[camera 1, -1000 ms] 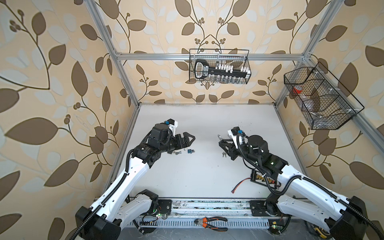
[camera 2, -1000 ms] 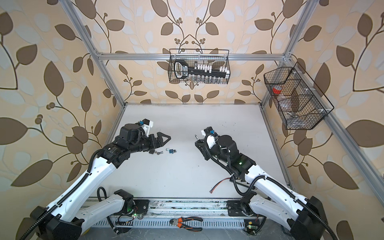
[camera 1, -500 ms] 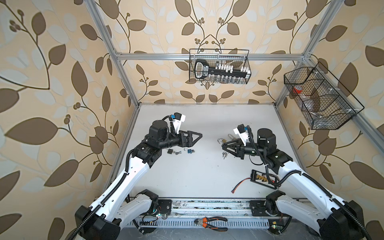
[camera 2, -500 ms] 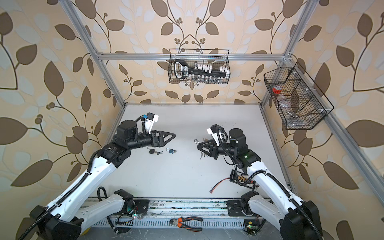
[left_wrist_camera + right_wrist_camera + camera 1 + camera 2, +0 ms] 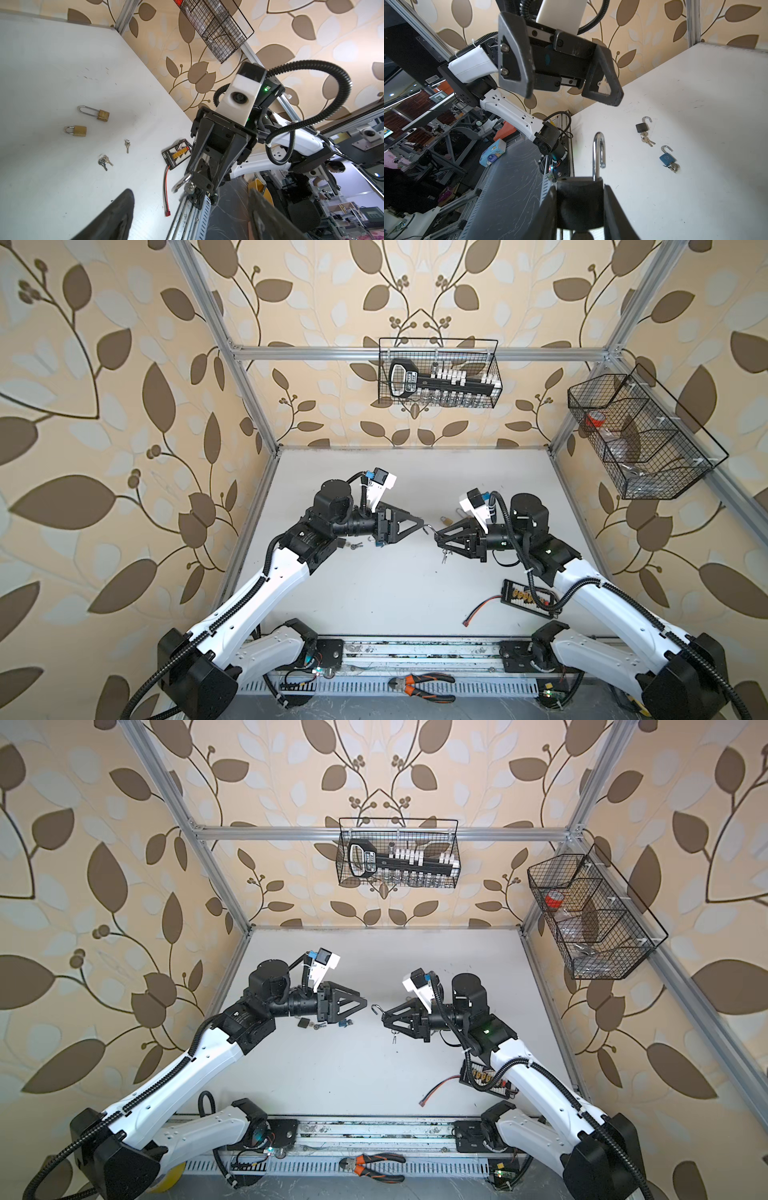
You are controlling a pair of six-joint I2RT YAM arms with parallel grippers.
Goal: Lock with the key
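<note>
- Right gripper [image 5: 580,188] clamps your black padlock [image 5: 580,204]; body mostly hidden, shackle [image 5: 599,149] swung open.
- Left gripper [image 5: 573,98] gapes empty.
- You see table [image 5: 415,472] bare toward 12 o'clock.

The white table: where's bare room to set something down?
Bare: the far strip of table by the back wall, and the wide middle patch before the front rail. Crowded: black padlock, blue padlock and keys near the left gripper; brass padlocks beside the right gripper; circuit board front right.
</note>
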